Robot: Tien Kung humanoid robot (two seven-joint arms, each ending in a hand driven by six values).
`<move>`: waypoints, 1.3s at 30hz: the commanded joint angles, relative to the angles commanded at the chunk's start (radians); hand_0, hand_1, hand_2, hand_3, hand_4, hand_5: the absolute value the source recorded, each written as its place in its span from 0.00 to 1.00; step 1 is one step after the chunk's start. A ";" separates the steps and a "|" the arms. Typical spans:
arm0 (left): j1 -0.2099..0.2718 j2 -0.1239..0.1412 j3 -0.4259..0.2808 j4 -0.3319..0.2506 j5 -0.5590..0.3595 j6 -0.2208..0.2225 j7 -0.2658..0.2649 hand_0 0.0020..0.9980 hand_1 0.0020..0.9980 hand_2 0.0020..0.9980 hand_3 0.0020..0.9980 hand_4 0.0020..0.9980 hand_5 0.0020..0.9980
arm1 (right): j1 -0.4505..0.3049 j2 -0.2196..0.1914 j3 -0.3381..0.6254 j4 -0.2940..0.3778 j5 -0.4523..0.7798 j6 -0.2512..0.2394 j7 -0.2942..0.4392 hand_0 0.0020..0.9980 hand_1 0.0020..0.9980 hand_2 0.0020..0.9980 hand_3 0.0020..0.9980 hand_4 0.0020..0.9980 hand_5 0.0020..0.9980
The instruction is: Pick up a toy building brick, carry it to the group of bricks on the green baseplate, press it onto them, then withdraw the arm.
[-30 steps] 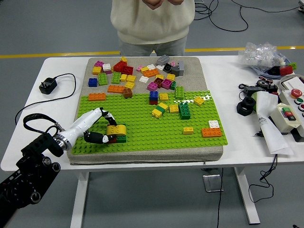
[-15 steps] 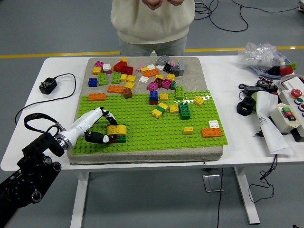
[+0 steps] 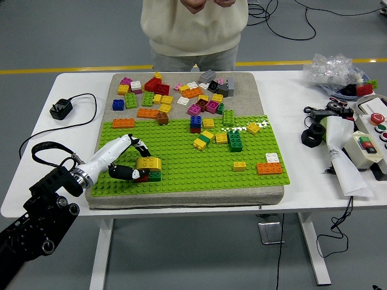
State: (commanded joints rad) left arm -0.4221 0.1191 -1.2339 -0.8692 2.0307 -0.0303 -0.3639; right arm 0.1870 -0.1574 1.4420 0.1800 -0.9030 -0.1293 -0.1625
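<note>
The left hand [image 3: 124, 162], white-shelled with dark fingers, is seen at the near-left corner of the flat green studded baseplate [image 3: 181, 175], which lies on a grey padded mat [image 3: 242, 99] on the white surface [image 3: 290, 90]. The fingers [image 3: 123, 174] are curled around the yellow plastic building brick [image 3: 148, 164], with the dark fingertips above and the thumb below and to its left; contact appears to be made, so the hand is judged clamped on the brick. The yellow brick sits on top of a small green brick [image 3: 155, 176] with a red piece beside it, both on the baseplate.

Step in hand, as judged: the pressing stage. The brick seems already placed on the small stack, and whether it is fully seated cannot be told from this view.

Next move, as judged: downward pressure is to be completed squarely so that the studs engage, then the fingers are to be opened and the arm drawn back toward the left edge without dragging the stack.

The right arm is not in view. A person in a cream sweater [image 3: 193, 27] stands at the far side; the person's hands are cut off by the top edge. Loose coloured bricks [image 3: 175, 93] lie scattered on the mat beyond the baseplate.
</note>
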 joint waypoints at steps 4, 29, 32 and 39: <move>-0.001 0.000 -0.001 0.002 0.000 -0.001 0.000 1.00 0.76 0.53 0.52 0.82 0.06 | 0.001 0.000 0.000 0.000 0.000 0.000 0.001 0.79 0.70 0.75 0.71 0.91 0.55; -0.003 -0.002 -0.010 0.013 -0.006 -0.011 -0.002 1.00 0.79 0.57 0.58 0.86 0.10 | 0.001 0.001 0.004 0.000 0.005 0.002 0.002 0.79 0.70 0.75 0.71 0.90 0.55; -0.004 -0.002 -0.010 0.014 -0.006 -0.013 -0.003 1.00 0.80 0.59 0.60 0.87 0.11 | 0.001 0.000 0.004 0.000 0.005 0.002 0.002 0.79 0.70 0.75 0.71 0.90 0.55; -0.003 -0.002 -0.011 0.017 -0.008 -0.013 -0.003 1.00 0.81 0.66 0.63 0.89 0.12 | -0.001 0.000 0.003 0.000 0.003 0.003 0.001 0.79 0.70 0.75 0.71 0.90 0.55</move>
State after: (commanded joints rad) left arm -0.4250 0.1171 -1.2444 -0.8522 2.0232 -0.0437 -0.3669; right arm 0.1862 -0.1569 1.4449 0.1800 -0.8996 -0.1262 -0.1612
